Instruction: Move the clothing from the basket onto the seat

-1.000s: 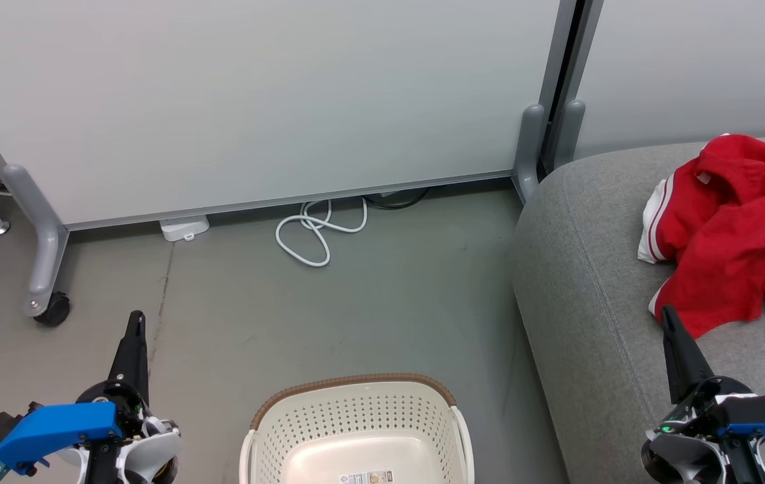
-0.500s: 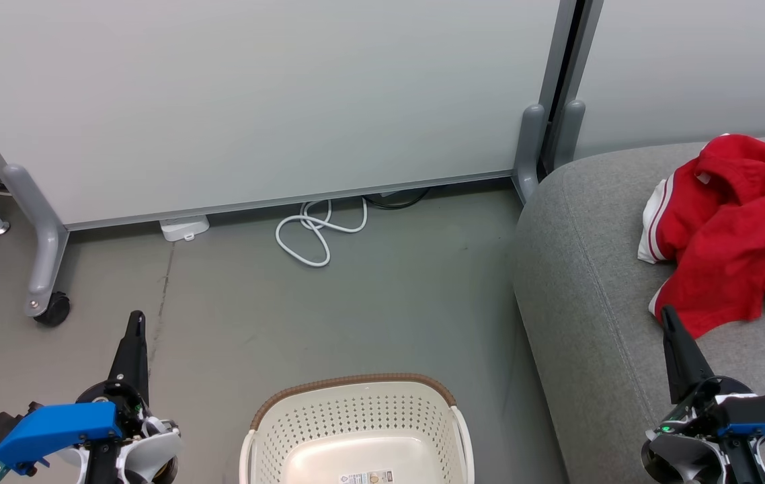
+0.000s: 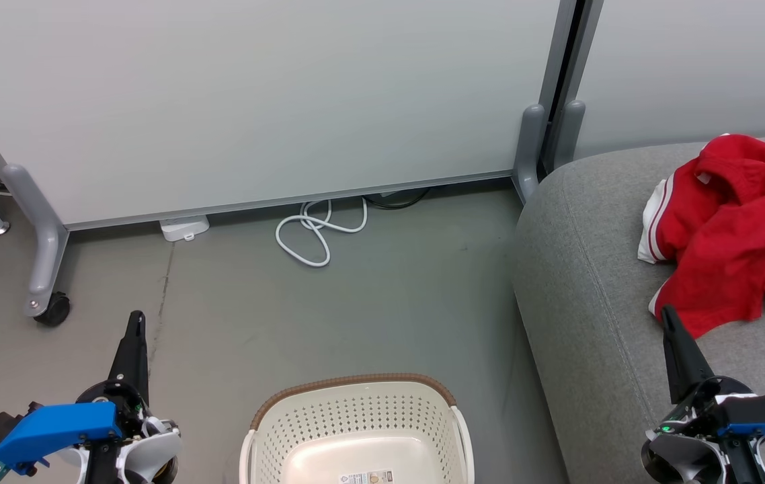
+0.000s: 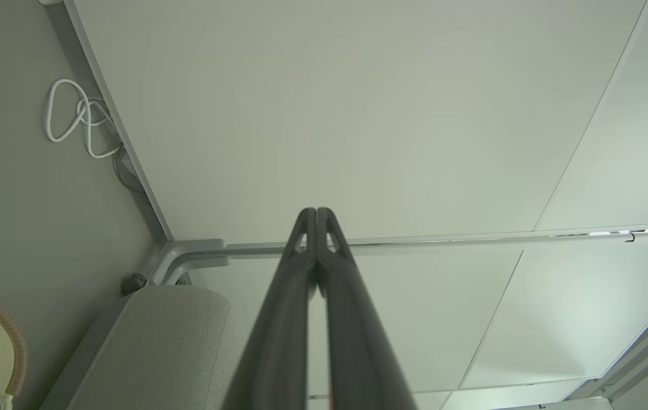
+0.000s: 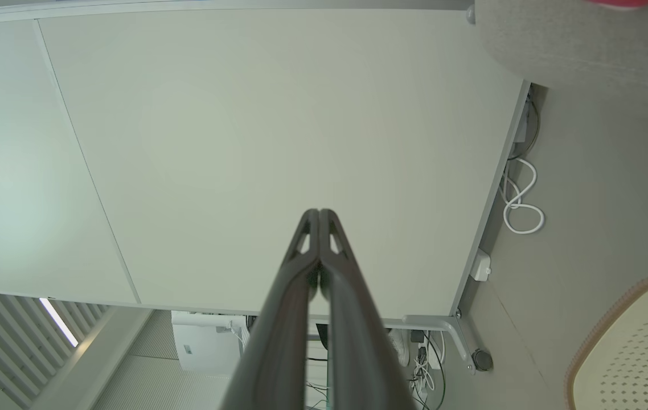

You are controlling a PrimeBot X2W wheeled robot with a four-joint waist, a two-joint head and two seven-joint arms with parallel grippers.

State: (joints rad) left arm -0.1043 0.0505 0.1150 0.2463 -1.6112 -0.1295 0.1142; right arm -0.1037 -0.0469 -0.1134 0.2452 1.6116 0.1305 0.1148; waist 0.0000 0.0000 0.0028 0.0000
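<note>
Red clothing (image 3: 735,232) with white striped trim lies crumpled on the grey seat (image 3: 591,296) at the right. The cream basket (image 3: 355,430) with a brown rim stands on the floor at bottom centre; its inside shows bare with a label sticker on the bottom. My left gripper (image 3: 135,316) is shut, holding nothing, over the floor left of the basket. My right gripper (image 3: 667,312) is shut, holding nothing, above the seat's front, its tip just below the clothing's hem. Both wrist views show the shut fingers (image 4: 316,212) (image 5: 319,213) pressed together, pointing at the white panel.
A white partition panel (image 3: 255,101) on grey wheeled feet (image 3: 50,309) stands behind the floor area. A coiled white cable (image 3: 318,232) and a white adapter (image 3: 184,227) lie at its base. Grey floor lies between the basket and the panel.
</note>
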